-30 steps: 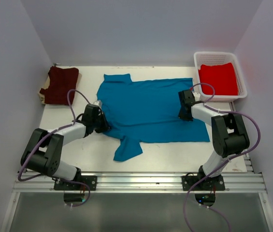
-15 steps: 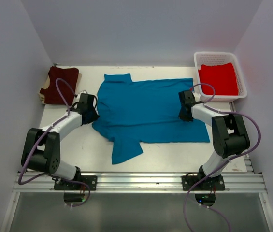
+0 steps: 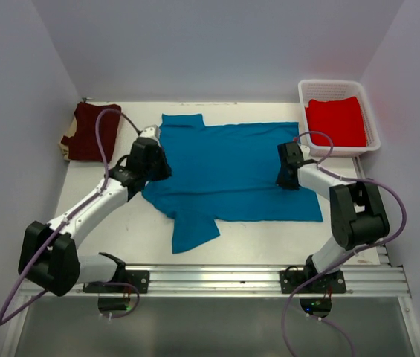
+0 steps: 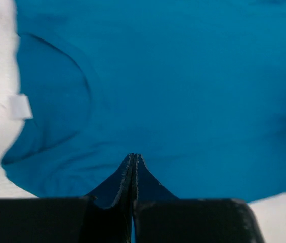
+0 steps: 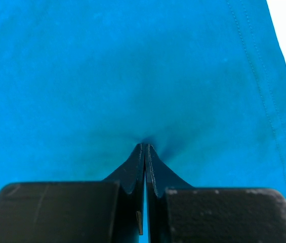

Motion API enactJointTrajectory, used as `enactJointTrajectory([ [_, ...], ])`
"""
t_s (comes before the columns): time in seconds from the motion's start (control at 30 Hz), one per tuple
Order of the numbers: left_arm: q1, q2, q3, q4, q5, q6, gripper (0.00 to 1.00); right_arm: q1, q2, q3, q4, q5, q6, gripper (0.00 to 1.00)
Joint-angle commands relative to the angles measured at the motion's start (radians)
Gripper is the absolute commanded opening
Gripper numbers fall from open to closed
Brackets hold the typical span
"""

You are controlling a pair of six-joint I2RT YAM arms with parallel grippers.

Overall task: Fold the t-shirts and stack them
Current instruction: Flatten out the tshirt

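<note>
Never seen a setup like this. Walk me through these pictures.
Two robot arms are bolted at the near edge of a white table. The wide picture looks down from above and behind them. The two close-ups come from a camera on each wrist, looking along its own jaws. A teal shirt lies spread in the middle, a maroon shirt sits folded at the far left, and a red shirt lies in a white basket. The left arm and right arm both have shut jaws, the right one's tips on the teal shirt and the left one's raised above the table.
</note>
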Motion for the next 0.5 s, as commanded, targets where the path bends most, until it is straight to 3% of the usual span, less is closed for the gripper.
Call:
enactJointTrajectory([
  [0.0,-0.139,-0.061,-0.106,0.005,0.084,-0.033,0.00,-0.003,-0.054,-0.014,0.003,-0.018,-0.013,0.00],
  [0.2,-0.375,-0.061,-0.218,-0.013,-0.012,-0.108,0.00,0.009,-0.146,-0.046,0.065,-0.084,-0.016,0.00],
  [0.3,-0.380,-0.037,-0.222,0.002,-0.125,-0.105,0.00,0.015,-0.184,-0.040,0.086,-0.094,-0.020,0.00],
  [0.47,-0.379,-0.006,-0.080,0.059,-0.282,-0.043,0.00,0.015,-0.155,0.032,0.034,-0.054,-0.046,0.00],
])
